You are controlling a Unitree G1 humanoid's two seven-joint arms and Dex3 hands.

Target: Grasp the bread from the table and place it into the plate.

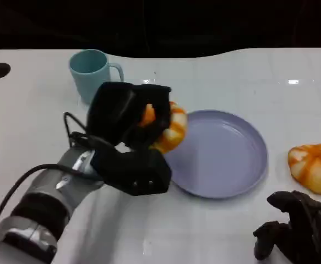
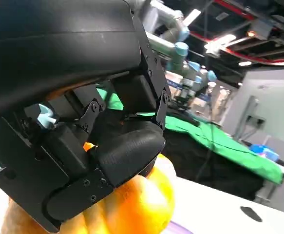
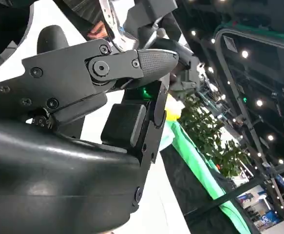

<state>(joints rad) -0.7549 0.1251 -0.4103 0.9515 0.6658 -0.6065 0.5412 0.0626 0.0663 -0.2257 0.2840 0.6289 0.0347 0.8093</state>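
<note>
The left hand (image 1: 128, 118) grips an orange-and-white bread (image 1: 170, 127), its black fingers (image 1: 161, 113) wrapped over the top and side of the loaf. From the left wrist view the same fingers (image 2: 124, 153) press down on the bread's glossy orange crust (image 2: 142, 204). The loaf hangs just at the near-left rim of the lilac plate (image 1: 226, 159), above the edge rather than down inside the dish. Behind the hand stands a pale blue mug (image 1: 91, 71), upright, its handle turned toward the plate. The silver forearm (image 1: 44, 203) reaches in from the lower left across the white counter (image 1: 204, 77). To the right of the plate lies a second bread (image 1: 314, 168), apart from the rim. Near it the right hand (image 1: 298, 231) hovers above the counter with its fingers curled inward, holding nothing.
</note>
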